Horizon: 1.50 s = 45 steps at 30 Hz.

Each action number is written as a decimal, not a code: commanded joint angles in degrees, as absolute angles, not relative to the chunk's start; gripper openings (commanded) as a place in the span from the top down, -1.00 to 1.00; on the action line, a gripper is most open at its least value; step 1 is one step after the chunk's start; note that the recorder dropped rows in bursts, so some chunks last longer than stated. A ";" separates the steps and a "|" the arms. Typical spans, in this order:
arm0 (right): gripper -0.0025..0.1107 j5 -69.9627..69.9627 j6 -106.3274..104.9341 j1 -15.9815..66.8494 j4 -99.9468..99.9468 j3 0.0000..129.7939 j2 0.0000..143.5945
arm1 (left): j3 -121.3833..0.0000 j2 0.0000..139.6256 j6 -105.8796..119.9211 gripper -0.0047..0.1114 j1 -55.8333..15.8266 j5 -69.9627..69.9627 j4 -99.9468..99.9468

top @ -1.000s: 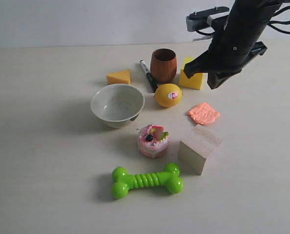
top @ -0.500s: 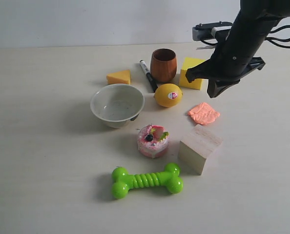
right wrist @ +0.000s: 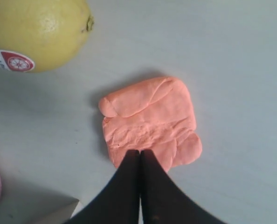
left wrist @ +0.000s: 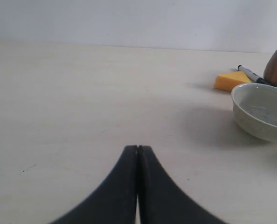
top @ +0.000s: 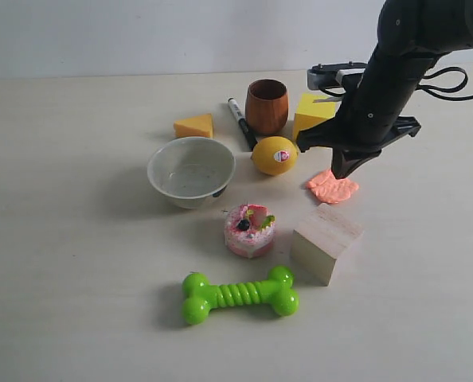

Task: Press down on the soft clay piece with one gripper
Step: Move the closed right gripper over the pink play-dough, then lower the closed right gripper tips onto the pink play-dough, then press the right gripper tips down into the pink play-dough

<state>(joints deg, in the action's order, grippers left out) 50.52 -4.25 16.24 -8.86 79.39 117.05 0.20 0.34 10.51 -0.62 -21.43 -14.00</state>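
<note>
The soft clay piece [top: 332, 188] [right wrist: 150, 121] is a flat salmon-pink lump lying on the table between the lemon and the wooden block. My right gripper [top: 338, 173] [right wrist: 139, 152] is shut, with its dark fingers pressed together and nothing between them. Its tip points down at the edge of the clay; whether it touches the clay I cannot tell. My left gripper [left wrist: 137, 148] is shut and empty over bare table, far from the clay, and does not show in the exterior view.
Around the clay stand a lemon [top: 274, 155] [right wrist: 36, 32], a wooden block [top: 326, 242], a yellow block [top: 312, 111] and a brown cup [top: 267, 106]. Further left are a marker [top: 240, 121], an orange wedge [top: 193, 126], a bowl [top: 191, 170] [left wrist: 261, 110], a cake toy [top: 250, 229] and a green bone [top: 239, 295].
My right arm has come straight down, bringing its shut tip closer to the clay's edge. Nothing else has moved.
</note>
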 commanded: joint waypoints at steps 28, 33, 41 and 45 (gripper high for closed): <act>0.96 45.34 -5.13 16.03 -9.46 79.91 120.24 | 0.00 0.00 10.45 0.92 -0.41 -20.89 -14.09; 0.96 45.34 -5.39 16.03 -9.46 79.91 121.79 | 0.00 0.00 10.45 0.92 -0.41 -20.89 -14.09; 0.96 46.03 -5.39 16.03 -9.34 79.91 125.63 | 0.00 0.00 10.45 0.92 -0.41 -20.89 -14.09; 0.96 46.03 -5.39 16.03 -9.46 79.91 126.24 | 0.00 0.00 10.45 0.92 -0.41 -20.89 -14.09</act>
<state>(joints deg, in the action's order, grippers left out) 46.64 -4.92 16.24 -9.67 80.51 123.76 0.20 0.34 10.51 -0.62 -21.43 -14.00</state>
